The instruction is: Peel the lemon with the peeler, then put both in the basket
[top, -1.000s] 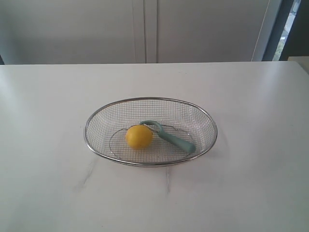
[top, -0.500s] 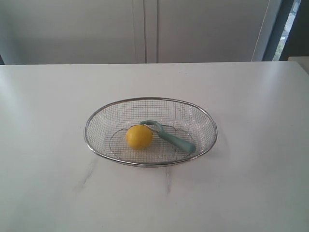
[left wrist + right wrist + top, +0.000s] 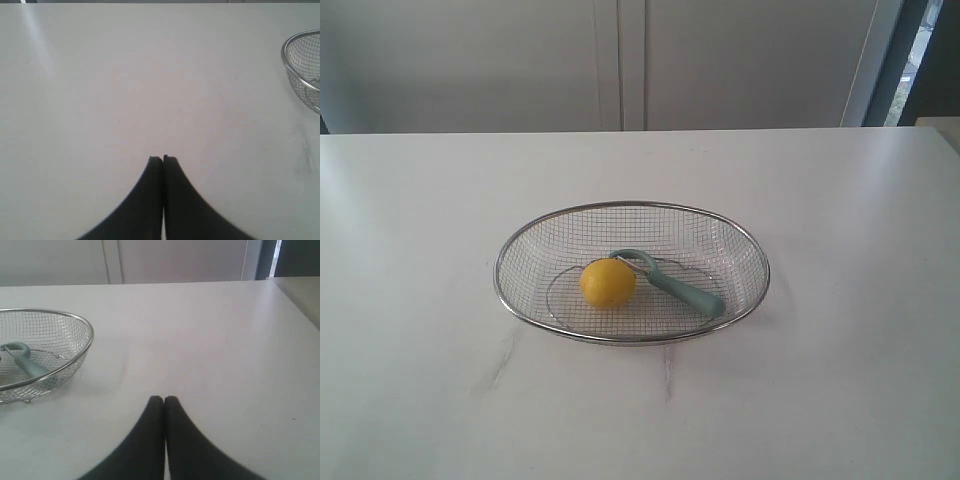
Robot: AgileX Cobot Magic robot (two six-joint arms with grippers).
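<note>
Two things lie inside the basket [image 3: 497,272], which sits near the middle of the white bench [image 3: 420,380]: the lemon [image 3: 608,284] and the peeler [image 3: 670,282]. In the exterior view the lemon rests on the mesh floor, a little left of the basket's centre. Its skin looks smooth and evenly yellow on the side I can see. The peeler lies just to its right, with the curved head close against the lemon's far right side. Whether the two touch I cannot tell. The peeler's pale teal-green handle runs diagonally toward the basket's near right wall. My left claw [image 3: 163,159] is clenched on nothing, its black fingers [image 3: 145,205] pressed together along a thin seam. It hangs over bare bench, well apart from the basket, and only a curve of the basket's rim and mesh shows at the edge of that wrist view. My right claw [image 3: 163,399] is clenched and empty too, its fingers [image 3: 145,445] meeting at the tips above bare bench. The basket stands off to one side of it, and through the wire wall I can make out the peeler's head and part of its handle. Pale panels rise behind the bench's far edge.
</note>
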